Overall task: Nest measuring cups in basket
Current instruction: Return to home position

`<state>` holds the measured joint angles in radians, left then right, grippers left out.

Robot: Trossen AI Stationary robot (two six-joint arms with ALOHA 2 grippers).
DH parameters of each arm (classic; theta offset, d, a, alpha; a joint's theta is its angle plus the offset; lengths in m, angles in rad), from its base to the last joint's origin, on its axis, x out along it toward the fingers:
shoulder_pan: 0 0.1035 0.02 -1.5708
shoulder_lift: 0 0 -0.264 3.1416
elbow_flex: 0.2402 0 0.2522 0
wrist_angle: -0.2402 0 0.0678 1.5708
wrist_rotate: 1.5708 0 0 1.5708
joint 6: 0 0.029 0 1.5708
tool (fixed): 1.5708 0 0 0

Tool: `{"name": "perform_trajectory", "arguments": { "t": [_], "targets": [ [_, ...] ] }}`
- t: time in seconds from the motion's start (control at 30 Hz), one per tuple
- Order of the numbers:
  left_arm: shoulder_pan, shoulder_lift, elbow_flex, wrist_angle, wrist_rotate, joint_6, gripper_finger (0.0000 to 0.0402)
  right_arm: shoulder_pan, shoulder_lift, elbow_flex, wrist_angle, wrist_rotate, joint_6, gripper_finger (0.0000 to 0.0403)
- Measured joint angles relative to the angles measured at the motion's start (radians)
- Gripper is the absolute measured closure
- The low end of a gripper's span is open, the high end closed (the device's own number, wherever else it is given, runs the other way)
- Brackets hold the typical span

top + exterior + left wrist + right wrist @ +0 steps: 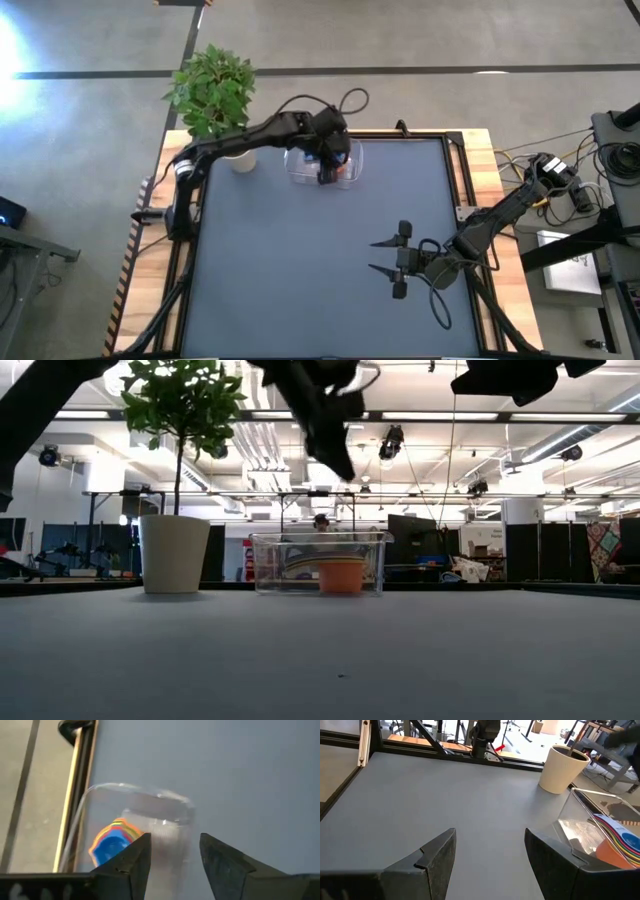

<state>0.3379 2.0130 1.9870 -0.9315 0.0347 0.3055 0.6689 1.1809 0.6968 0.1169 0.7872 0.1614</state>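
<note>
The clear basket (322, 166) stands on the mat near the table's far edge, also visible in the low view (318, 563). Inside it lies a nested stack of measuring cups (114, 842), blue innermost with yellow, orange and red rims around it; the stack (620, 845) shows an orange cup in front (341, 574). My left gripper (172, 851) hovers open above the basket (135, 815), touching nothing. My right gripper (388, 258) waits open over the mat's right side, fingers pointing to the table's left.
A white pot (174, 553) with a green plant (212, 88) stands at the table's far left, just left of the basket. Dark mat (300, 270) stretches bare between the basket and the near edge. Metal frame rails (460, 180) edge the mat.
</note>
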Motion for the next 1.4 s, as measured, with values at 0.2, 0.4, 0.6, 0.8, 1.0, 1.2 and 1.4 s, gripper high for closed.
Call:
{"name": "perform_trajectory", "arguments": {
  "t": [0.2,0.4,0.6,0.8,1.0,1.2,1.4],
  "targets": [
    [-0.098,-0.072,0.054,-0.089,-0.003,-0.092,0.0289,0.0,0.0,0.0,0.0,0.0,-0.006,0.0179],
    [-0.198,-0.305,-0.194,-0.002,-0.076,-0.189,0.0331,0.0,0.0,0.0,0.0,0.001,-0.007,0.0179],
    [-0.33,-0.666,-0.631,0.291,-0.157,-0.342,0.0354,0.0,-0.001,0.0,0.022,0.001,-0.049,0.0193],
    [-0.473,-0.99,-0.999,0.576,-0.224,-0.463,0.036,-0.065,-0.009,0.0,0.114,-0.126,-0.078,0.0281],
    [-0.596,-1.223,-1.18,0.593,-0.379,-0.526,0.0361,-0.197,-0.066,0.0,0.136,-0.325,-0.168,0.0386],
    [-0.674,-1.376,-1.293,0.641,-0.471,-0.515,0.0361,-0.234,-0.232,-0.003,0.015,-0.324,-0.256,0.0394],
    [-0.68,-1.447,-1.402,0.756,-0.414,-0.395,0.0361,-0.241,-0.422,-0.099,0.051,-0.324,-0.303,0.0394]
  ]
}}
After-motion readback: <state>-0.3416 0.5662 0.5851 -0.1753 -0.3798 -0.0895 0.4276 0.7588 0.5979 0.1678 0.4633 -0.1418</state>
